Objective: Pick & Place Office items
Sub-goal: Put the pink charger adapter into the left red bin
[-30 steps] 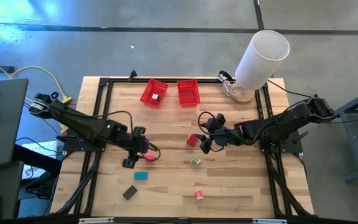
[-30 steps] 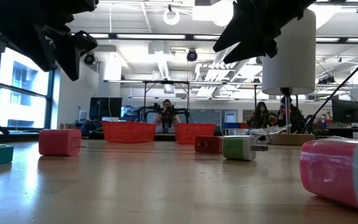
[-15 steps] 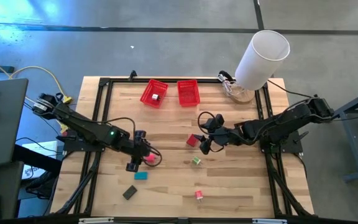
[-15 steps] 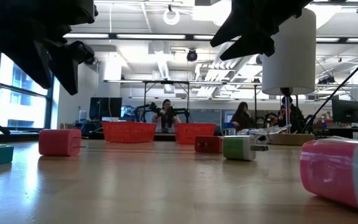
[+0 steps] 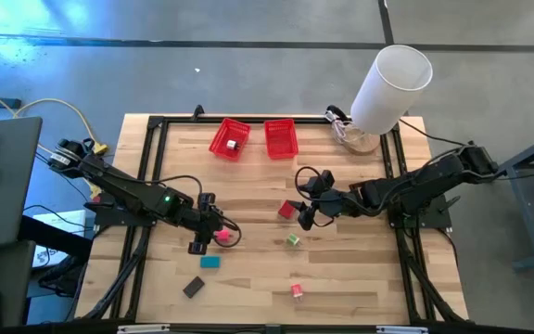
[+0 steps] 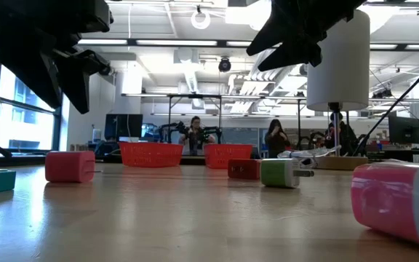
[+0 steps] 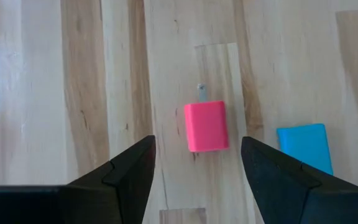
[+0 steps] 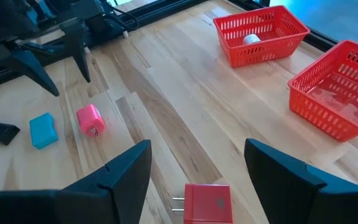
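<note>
Left gripper [image 7: 197,180] hovers, jaws apart, above the pink block [image 7: 206,126] lying flat on the table [image 7: 42,93]. It looks light, rigid, smooth; grasp across its flat sides. Right gripper [image 8: 194,180] waits, open.

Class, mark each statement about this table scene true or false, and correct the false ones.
1. The left gripper hangs open above the pink block. True.
2. The teal block is stacked on the pink block. False: it lies beside it, apart.
3. Both red mesh baskets are empty. False: the left basket holds a small pale piece.
4. The right gripper is open, with the red block on the table before it. True.
5. The green block is held by the right gripper. False: it lies on the table.
</note>
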`<action>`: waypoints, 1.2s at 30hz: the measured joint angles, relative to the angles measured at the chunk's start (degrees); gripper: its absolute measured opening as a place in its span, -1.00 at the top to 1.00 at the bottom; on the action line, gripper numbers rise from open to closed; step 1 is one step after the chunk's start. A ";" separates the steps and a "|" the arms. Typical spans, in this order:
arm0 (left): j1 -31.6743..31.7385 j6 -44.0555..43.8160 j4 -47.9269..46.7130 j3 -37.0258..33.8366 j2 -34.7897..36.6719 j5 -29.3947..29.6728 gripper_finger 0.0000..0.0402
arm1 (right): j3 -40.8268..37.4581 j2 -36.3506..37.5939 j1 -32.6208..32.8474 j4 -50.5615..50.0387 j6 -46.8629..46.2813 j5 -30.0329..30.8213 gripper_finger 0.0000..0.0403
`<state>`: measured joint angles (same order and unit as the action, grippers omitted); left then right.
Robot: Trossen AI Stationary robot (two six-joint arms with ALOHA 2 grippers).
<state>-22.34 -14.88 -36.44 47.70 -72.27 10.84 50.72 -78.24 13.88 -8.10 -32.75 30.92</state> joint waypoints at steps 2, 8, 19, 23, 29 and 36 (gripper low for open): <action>-0.14 0.04 0.27 -0.12 0.00 -0.03 -0.14 | 0.00 0.00 0.00 -0.10 0.02 0.00 -0.22; -1.03 -1.00 1.44 -1.18 0.00 -0.01 -0.14 | 0.00 0.00 0.10 -1.67 -0.04 -0.02 -0.22; -3.60 -5.04 5.94 -3.98 0.00 0.29 -0.14 | 0.00 0.00 2.02 -1.61 -0.64 -1.49 -0.22; -4.08 -6.71 6.05 -3.99 0.00 0.32 -0.14 | 0.00 0.00 2.88 -1.59 -0.66 -1.51 -0.22; -4.87 -9.20 6.09 -4.00 0.00 0.32 -0.14 | 0.00 0.00 4.35 -1.59 -0.66 -1.51 -0.22; -5.37 -9.59 6.08 -4.00 0.00 0.33 -0.14 | 0.00 0.00 6.61 -1.57 -0.68 -1.51 -0.22</action>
<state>-27.70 -24.46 -30.36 43.70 -72.27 11.17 50.72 -78.24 20.50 -9.67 -33.43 29.41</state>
